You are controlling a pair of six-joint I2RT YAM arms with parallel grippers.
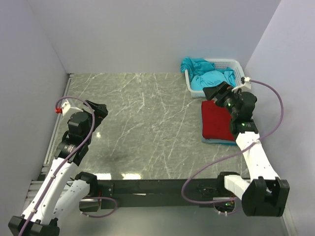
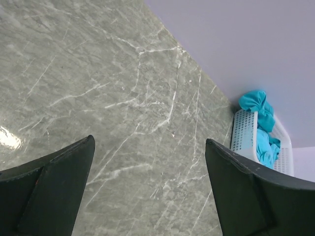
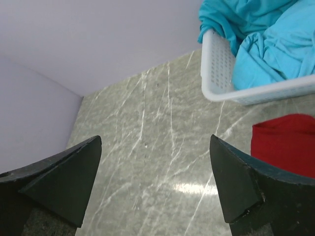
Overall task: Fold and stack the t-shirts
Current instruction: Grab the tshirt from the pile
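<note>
The right hand hovers at the far right of the surface, its fingers spread wide with nothing between them, just above the far end of the finished stack and just short of the white basket. The next shirts to fold, the teal shirts, lie straight beyond it toward the back wall, heaped in that basket and spilling over its left rim. This arm is plainly the nearer one. The left hand, also spread and empty, hangs over bare surface well apart on the other side. The heap is crumpled and bunched, with deep folds and no clear long axis; I cannot tell how many shirts it holds or where any collar or hem sits. The basket itself runs roughly left to right, so a reach forward and down over its near wall looks like the move called for. The red shirt lies folded into a neat rectangle, long axis running near to far, resting on a folded teal shirt whose edge shows along its near side.
</note>
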